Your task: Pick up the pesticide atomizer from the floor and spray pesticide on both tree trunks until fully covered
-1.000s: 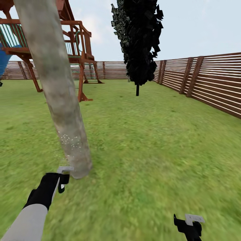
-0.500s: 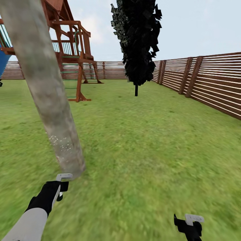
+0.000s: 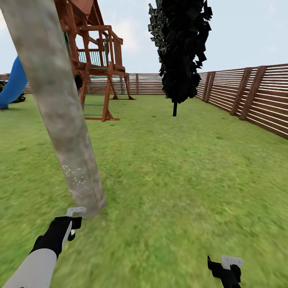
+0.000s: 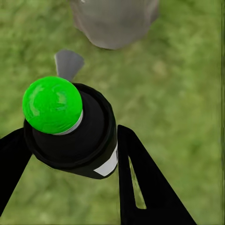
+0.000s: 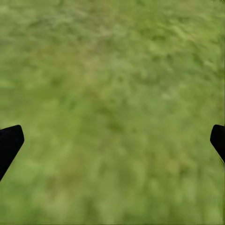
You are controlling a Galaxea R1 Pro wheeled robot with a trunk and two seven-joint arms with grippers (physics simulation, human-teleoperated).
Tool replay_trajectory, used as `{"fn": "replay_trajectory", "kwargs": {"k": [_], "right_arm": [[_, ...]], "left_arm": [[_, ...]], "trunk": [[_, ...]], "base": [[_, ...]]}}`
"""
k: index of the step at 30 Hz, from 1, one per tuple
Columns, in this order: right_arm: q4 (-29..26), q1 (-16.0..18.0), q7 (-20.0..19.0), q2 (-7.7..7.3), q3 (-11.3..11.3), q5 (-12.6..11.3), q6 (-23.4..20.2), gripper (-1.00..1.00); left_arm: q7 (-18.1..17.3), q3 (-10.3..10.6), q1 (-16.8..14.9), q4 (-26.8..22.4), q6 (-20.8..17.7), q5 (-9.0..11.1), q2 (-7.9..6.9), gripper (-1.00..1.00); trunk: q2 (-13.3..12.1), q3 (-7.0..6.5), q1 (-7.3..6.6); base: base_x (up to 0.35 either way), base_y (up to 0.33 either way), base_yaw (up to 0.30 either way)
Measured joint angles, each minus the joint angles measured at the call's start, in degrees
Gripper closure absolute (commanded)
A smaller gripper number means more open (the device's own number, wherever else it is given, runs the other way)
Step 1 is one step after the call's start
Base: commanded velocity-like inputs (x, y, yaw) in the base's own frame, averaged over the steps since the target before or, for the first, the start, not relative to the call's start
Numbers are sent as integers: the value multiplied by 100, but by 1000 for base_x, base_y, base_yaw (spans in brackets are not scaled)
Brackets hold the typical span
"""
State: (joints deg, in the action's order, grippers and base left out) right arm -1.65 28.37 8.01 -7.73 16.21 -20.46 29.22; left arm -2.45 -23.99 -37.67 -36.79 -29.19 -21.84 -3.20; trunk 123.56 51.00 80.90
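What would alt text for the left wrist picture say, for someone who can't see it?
The left gripper clamps a dark atomizer with a bright green tip, pointed toward the base of a grey tree trunk standing in green lawn.

A green lawn (image 3: 180, 172) runs back to a reddish-brown slatted wooden fence (image 3: 256, 98) along the right side and far end. A wooden play tower (image 3: 96, 60) stands far left (a blue slide (image 3: 14, 84) beside it), under a pale, hazy sky (image 3: 248, 32).
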Motion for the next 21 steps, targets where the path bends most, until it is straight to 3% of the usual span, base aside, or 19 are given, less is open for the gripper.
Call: {"fn": "replay_trajectory", "kwargs": {"k": [6,21], "right_arm": [[0,0,0,7,0,0,0,-100],[2,1,-1,10,0,1,-1,-100]], "left_arm": [[4,0,0,-35,0,-10,-16,100],[5,3,2,-24,-2,-7,-11,100]], "trunk": [[0,0,1],[0,0,-1]], "base": [[93,-263,40],[170,-239,268]]}}
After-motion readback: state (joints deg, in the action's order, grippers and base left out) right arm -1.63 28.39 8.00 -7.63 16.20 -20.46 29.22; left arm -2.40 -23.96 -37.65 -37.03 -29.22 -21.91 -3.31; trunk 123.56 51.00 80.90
